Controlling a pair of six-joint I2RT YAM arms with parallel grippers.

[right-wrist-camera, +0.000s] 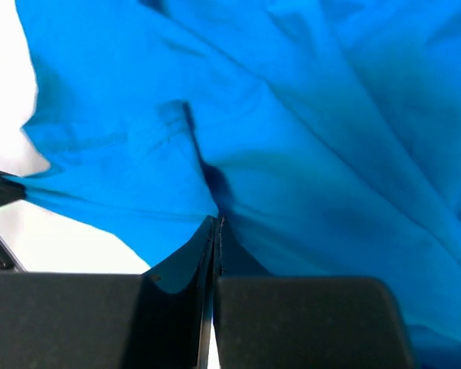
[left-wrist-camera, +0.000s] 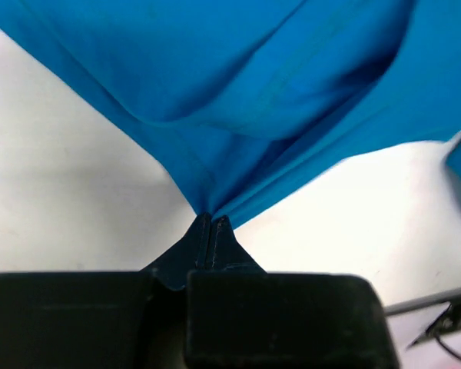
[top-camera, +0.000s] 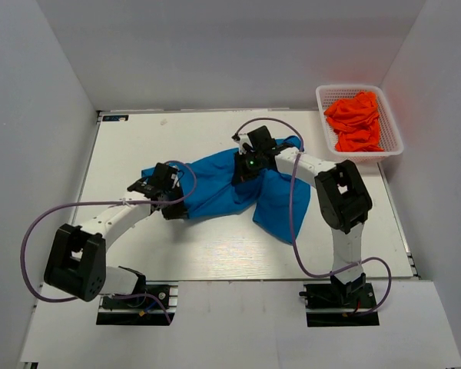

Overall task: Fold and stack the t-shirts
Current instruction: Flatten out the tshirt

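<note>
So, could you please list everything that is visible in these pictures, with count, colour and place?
blue t-shirt: one, bright blue, crumpled in the middle of the table.
orange-red t-shirts: a heap, count unclear, inside the basket.
basket: one, white mesh, at the table's far right corner.
table: one, white.
cables: two, purple, along the arms.
left gripper: one, black, shut on the blue t-shirt.
right gripper: one, black, shut on the blue t-shirt.

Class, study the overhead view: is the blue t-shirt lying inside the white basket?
No, the blue t-shirt is out on the table, while the white basket at the far right corner holds only orange-red shirts.
</note>
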